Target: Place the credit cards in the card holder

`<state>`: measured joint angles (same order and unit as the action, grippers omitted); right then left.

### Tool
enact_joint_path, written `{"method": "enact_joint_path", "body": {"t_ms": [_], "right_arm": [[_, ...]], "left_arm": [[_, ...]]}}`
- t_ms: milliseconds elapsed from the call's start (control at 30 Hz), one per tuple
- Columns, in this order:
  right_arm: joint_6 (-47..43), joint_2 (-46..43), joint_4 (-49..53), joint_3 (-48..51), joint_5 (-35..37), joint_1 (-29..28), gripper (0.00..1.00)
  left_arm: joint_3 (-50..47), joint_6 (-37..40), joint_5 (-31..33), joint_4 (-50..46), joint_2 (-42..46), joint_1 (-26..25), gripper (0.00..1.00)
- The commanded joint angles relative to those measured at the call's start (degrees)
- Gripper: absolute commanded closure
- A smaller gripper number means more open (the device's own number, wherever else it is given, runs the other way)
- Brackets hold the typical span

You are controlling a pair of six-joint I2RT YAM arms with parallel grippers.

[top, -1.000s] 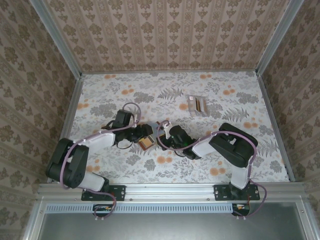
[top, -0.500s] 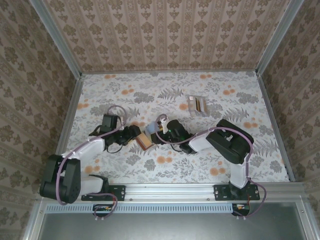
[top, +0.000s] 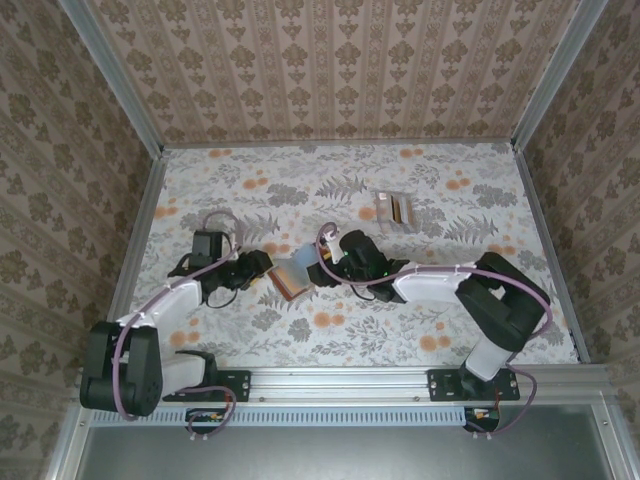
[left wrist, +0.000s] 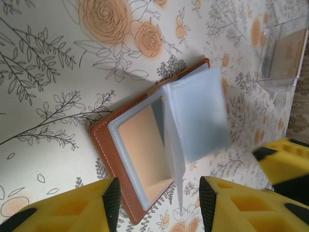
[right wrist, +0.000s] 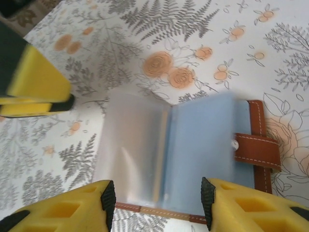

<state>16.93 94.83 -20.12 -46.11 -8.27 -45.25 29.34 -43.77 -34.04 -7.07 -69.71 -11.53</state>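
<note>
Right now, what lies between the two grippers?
The card holder, lying open on the table, sits between the left gripper and the right gripper, as the top view shows.

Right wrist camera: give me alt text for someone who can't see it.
A reddish-brown card holder lies open on the floral table, its translucent sleeves fanned up, the right one light blue, its closing tab at the right. The yellow fingers of the right gripper frame the bottom edge, apart; another yellow finger sits upper left.
</note>
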Motion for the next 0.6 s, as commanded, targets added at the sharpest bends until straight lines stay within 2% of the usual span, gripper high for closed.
{"method": "enact_joint_path", "body": {"t_ms": [0,167,300,567], "right_arm": [[-1.92,-0.28,10.66,-4.27,-5.41,0.05,0.50],[1.58,3.45,17.96,-11.81,-8.68,-1.03,0.69],[3.90,10.13,20.58,-18.16,-12.13,-1.20,0.80],[3.80,21.27,26.61,-25.22,-10.99,-2.97,0.83]], "left_arm": [[2.59,0.81,-1.12,0.11,-1.02,-0.42,0.53],[3.19,-0.53,2.55,-2.94,-1.69,1.35,0.60],[2.74,-1.14,2.25,-2.93,-1.89,3.63,0.63],[2.06,0.88,2.02,-4.80,-0.41,5.38,0.70]]}}
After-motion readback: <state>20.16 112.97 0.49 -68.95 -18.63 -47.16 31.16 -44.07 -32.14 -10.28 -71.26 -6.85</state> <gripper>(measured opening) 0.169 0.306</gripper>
